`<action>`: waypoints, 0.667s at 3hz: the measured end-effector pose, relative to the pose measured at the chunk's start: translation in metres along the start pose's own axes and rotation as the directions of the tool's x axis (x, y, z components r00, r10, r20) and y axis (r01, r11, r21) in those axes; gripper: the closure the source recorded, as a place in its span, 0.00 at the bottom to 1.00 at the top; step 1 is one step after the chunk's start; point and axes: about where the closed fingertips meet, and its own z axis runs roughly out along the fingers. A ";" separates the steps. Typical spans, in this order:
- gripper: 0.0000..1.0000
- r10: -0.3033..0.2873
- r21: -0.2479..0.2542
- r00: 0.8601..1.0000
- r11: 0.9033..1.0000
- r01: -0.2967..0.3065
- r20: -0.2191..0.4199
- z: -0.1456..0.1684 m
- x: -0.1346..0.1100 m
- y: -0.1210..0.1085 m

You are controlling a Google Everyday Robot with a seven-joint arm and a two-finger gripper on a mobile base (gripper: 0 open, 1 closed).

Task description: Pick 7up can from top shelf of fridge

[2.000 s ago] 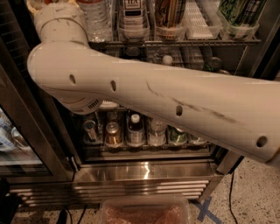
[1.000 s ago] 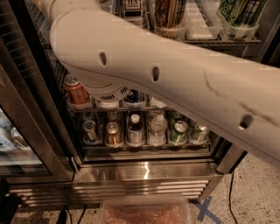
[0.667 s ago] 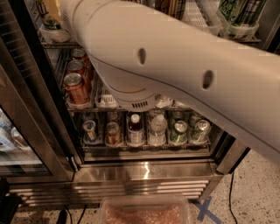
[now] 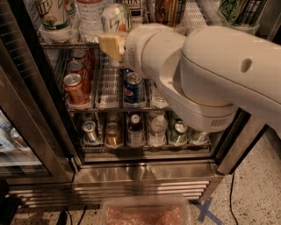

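Note:
The 7up can point(image 4: 115, 18), white with a silver top and a red-orange mark, is held in my gripper in front of the top shelf point(image 4: 70, 45) of the fridge point(image 4: 145, 173), left of centre. My gripper point(image 4: 113, 44) is at the end of the thick white arm point(image 4: 210, 66), which reaches in from the right. It sits right at the foot of the 7up can, holding it. The arm hides the right half of the upper racks.
Another white can with green lettering point(image 4: 52, 15) stands far left on the top shelf beside a water bottle point(image 4: 90, 13). Below are red cans point(image 4: 75, 85), a blue Pepsi can point(image 4: 134, 88) and small bottles point(image 4: 134, 127). The dark door frame point(image 4: 26, 110) is at the left. A clear bin point(image 4: 145, 213) lies on the floor.
The arm has swung down and to the right, uncovering the left and middle racks. The gripper has come into view at the 7up can.

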 end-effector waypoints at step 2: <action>1.00 0.031 -0.074 0.999 0.997 -0.034 -0.044 -0.010 0.029 -0.001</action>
